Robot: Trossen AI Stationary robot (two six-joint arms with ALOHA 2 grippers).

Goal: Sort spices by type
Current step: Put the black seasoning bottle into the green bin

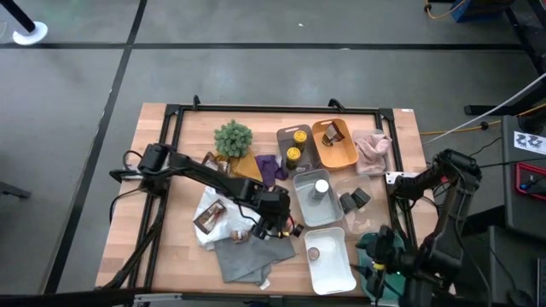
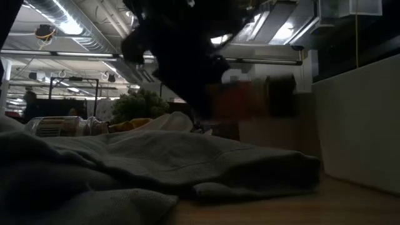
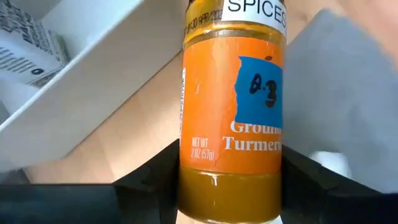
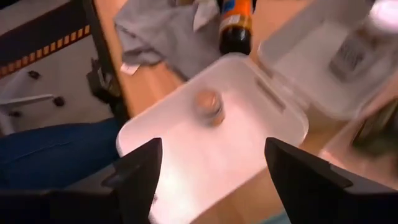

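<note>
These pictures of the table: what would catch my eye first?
The bright orange turmeric bottle, gripped between the left tool's fingers beside the white tray at the table's front. Behind it, two yellow-topped tins sit in a grey tray near a bushy green plant.

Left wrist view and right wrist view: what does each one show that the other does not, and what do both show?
Only the left wrist view legibly shows the turmeric bottle's orange label, held between the left gripper's jaws. Only the right wrist view shows the small jar inside the white tray, and the open right gripper. Both show that bottle, the grey cloth and white trays.
</note>
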